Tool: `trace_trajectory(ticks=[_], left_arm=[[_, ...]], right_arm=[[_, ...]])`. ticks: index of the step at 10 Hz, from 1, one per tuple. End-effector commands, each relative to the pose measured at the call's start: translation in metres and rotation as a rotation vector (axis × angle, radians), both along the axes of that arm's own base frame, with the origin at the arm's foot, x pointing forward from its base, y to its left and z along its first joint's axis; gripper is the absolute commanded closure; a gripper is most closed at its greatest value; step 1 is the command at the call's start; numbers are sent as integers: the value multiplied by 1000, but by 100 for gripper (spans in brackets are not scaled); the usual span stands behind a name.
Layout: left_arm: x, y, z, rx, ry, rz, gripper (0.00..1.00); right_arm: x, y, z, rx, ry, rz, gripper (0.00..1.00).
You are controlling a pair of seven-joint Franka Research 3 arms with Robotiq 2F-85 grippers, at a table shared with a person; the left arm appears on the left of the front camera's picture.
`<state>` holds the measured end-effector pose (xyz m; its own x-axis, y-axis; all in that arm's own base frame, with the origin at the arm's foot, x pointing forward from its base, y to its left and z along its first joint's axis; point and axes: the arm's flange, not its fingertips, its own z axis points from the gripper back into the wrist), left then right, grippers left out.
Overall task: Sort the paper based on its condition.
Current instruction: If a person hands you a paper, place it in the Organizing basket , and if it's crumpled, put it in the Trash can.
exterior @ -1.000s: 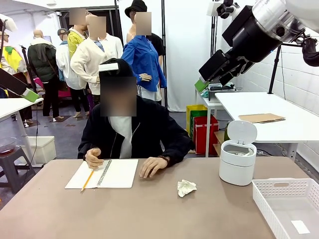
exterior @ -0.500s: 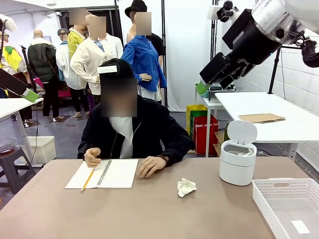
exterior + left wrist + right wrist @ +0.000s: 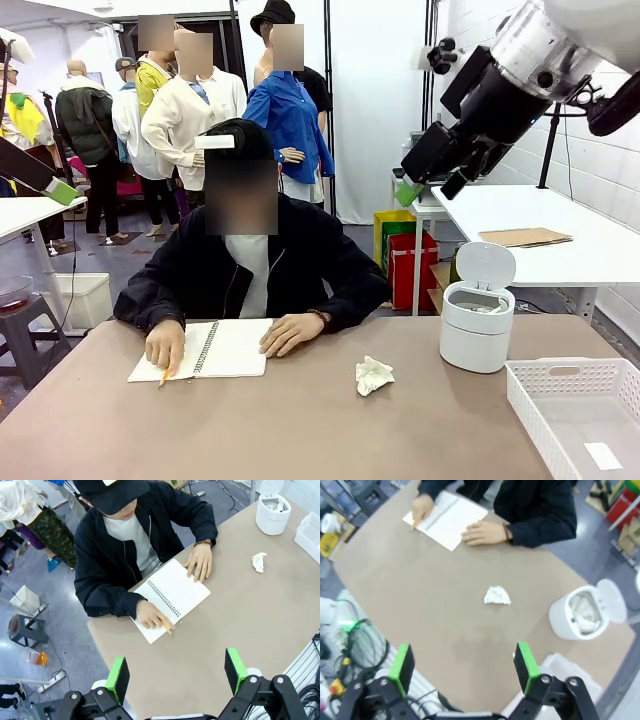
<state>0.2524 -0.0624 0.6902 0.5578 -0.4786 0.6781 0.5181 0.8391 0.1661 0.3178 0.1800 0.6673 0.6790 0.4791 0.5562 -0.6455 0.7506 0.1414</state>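
My right gripper (image 3: 463,662) hangs high over the tabletop (image 3: 250,430) with its jaws spread wide, holding nothing. The left gripper (image 3: 176,672) is likewise wide apart and empty. One crumpled wad (image 3: 374,377) lies on bare tabletop right of the middle, between the person's notebook (image 3: 232,348) near the far edge and the white bin (image 3: 477,330) toward the far right corner. More crumpled white pieces (image 3: 584,614) sit in the open bin. A flat slip (image 3: 603,456) lies in the basket (image 3: 563,366) at the right edge. The basket's near end runs out of view.
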Motion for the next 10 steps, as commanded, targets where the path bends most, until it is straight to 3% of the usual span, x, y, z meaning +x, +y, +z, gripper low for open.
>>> trace_trajectory(ticks=[1,4,6,8,10], left_arm=[[0,0,0,-4,1,1,0],[0,0,0,-4,1,1,0],[0,0,0,-4,1,1,0],[0,0,0,-4,1,1,0],[0,0,0,-4,1,1,0]], right_arm=[[38,0,-10,-32,145,-3,0],[88,14,-61,-172,299,38,0],[102,29,-101,-273,300,72,0],[118,41,-131,-352,337,180,0],[139,55,-169,-471,277,288,0]])
